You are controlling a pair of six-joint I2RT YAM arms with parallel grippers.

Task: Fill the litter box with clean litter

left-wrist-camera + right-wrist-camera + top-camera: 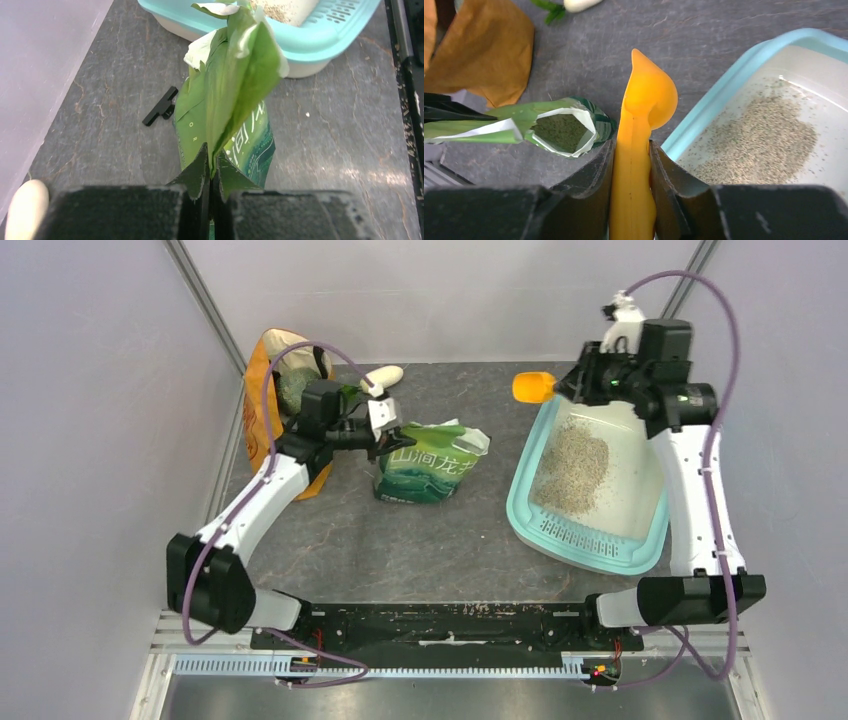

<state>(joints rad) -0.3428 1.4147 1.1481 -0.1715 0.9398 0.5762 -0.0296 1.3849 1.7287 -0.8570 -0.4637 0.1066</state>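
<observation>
Grey-beige granular litter (580, 455) lay in a loose speckled patch toward the far end of the large, shallow, pale-turquoise plastic litter box (585, 537). The box sat on the right of the dark stone-patterned table (400, 540) with its slotted grille nearest. Much of the whitish floor was bare, so the filling looked far from done.

The litter would probably handle like dry sand: light by the scoopful, free-running and quick to spill. It seemed best carried in a level bowl rather than gripped.

The right gripper (631, 150) was clamped on the handle of the orange plastic scoop (647, 97), whose bowl hung by the box's far-left corner. The left gripper (210, 167) pinched the top edge of the soft green printed plastic bag (430, 465), which stood left of the box with its mouth open. That film looked floppy and slick, so a hold near the opening seemed wisest.

The scoop showed edge-on, so its contents could not be told. How much litter the bag held was also unclear. A small black clip (161, 106) lay beside the bag.
</observation>
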